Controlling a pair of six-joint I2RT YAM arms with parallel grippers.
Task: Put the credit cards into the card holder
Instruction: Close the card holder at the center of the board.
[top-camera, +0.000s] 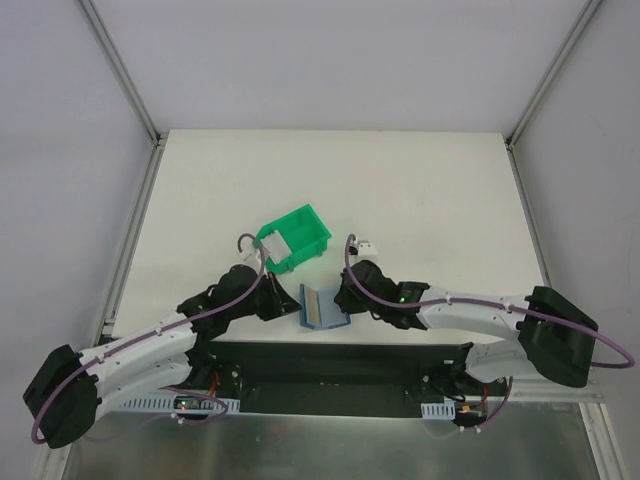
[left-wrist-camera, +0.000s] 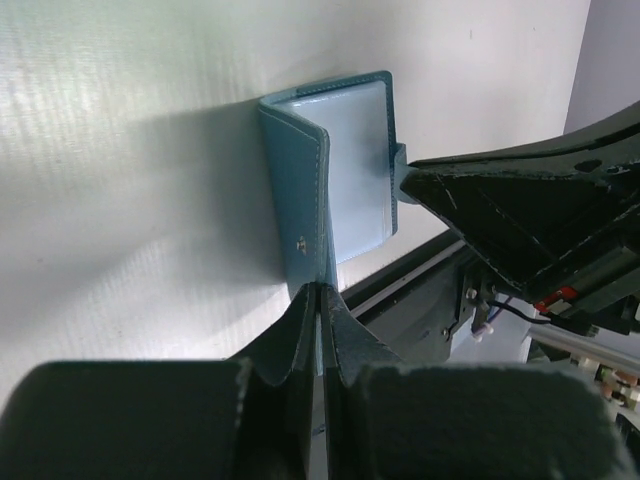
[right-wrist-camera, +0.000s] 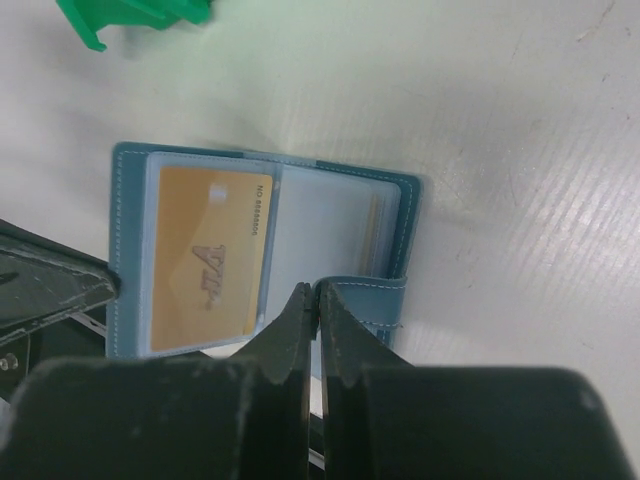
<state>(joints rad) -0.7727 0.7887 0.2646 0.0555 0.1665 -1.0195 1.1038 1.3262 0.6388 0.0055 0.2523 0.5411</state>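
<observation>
The card holder (top-camera: 322, 308) lies open on the tabletop (top-camera: 420, 200) at the near edge, directly between the two arms, with its spread running left to right from one gripper to the other. The left gripper (left-wrist-camera: 318, 290) is closed tight on the edge of the left cover, which tilts up off the surface. The right gripper (right-wrist-camera: 315, 292) is pinched just as tightly on the small strap (right-wrist-camera: 365, 290) at the opposite cover. A gold card (right-wrist-camera: 205, 262) already sits in the clear pocket on the left-hand leaf. The other pocket may hold a card too, but only a faint edge shows. What looks like a pale card (top-camera: 272, 243) stands in the green bin (top-camera: 305, 225), which lies beyond the holder, away from the arm bases and a little to the left. That puts it nearer the left arm than the right. No dark card is visible in any view. Fetching the pale card would probably mean one gripper letting go while the other keeps the holder open, and the left has the shorter reach.
</observation>
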